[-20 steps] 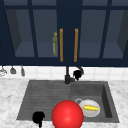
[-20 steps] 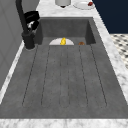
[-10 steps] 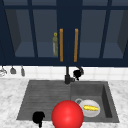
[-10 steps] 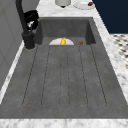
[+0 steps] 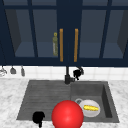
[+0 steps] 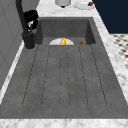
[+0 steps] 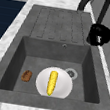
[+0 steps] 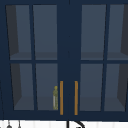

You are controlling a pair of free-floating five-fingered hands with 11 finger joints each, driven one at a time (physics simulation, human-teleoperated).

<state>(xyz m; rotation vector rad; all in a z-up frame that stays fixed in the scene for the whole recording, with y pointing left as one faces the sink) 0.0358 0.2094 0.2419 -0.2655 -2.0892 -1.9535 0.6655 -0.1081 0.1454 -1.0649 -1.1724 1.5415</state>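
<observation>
Right robot hand (image 5: 78, 73) sits at the faucet (image 5: 67, 75), right of its base, unchanged from 0.5 s ago; fingers curled, grip on the faucet unclear; left robot hand (image 5: 38, 117) idle at the sink's (image 5: 45, 87) front-left rim, finger pose unreadable; red ball (image 5: 67, 114) hides part of the plate (image 5: 88, 112) holding corn (image 5: 91, 108).

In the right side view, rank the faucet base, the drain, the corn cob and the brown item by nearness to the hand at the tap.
From the right hand:
1. Faucet base, right beside it at the sink's back edge.
2. Drain, basin floor, faucet side.
3. Corn cob, on the white plate.
4. Brown item, far side of the basin.
</observation>
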